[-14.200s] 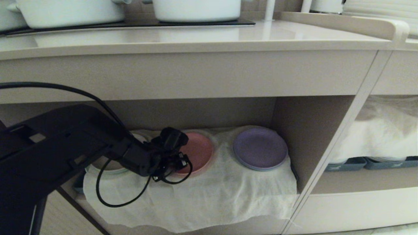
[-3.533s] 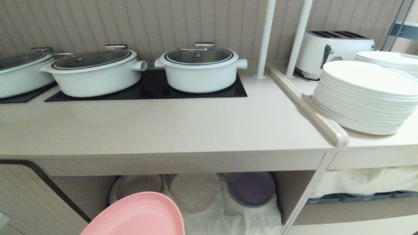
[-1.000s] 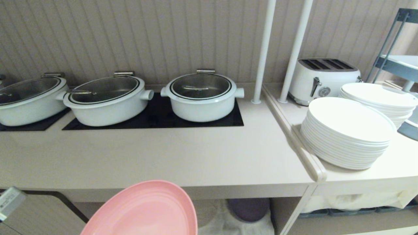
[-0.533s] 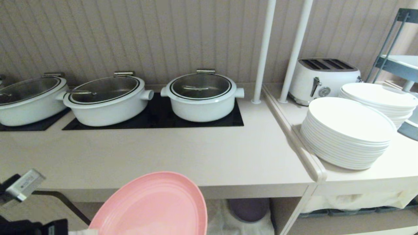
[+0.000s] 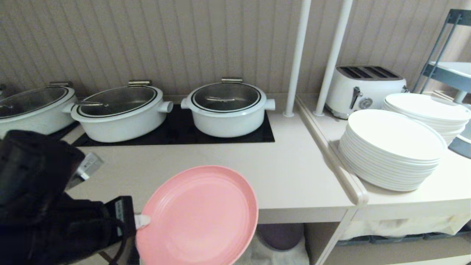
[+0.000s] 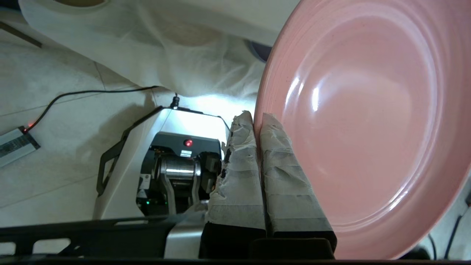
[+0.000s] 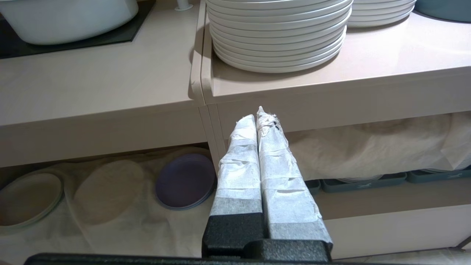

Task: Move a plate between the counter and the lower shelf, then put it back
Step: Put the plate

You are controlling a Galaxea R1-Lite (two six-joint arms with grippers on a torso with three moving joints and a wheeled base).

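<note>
Head view: left pincer [image 5: 141, 221] clenched on the plate [image 5: 200, 217] rim, above the counter [image 5: 294, 173] edge.

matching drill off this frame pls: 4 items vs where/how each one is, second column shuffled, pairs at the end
Items
1. pink plate
2. purple plate
3. white plate stack
4. right tool

Place or state
A. on the side ledge, near the toaster
B. shut on nothing, hanging in front of the cabinet
C. lying on the white cloth of the lower shelf
D. pinched at its rim by the left tool, held over the counter's front edge

Pairs: 1-D, 2-C, 3-A, 4-B
</note>
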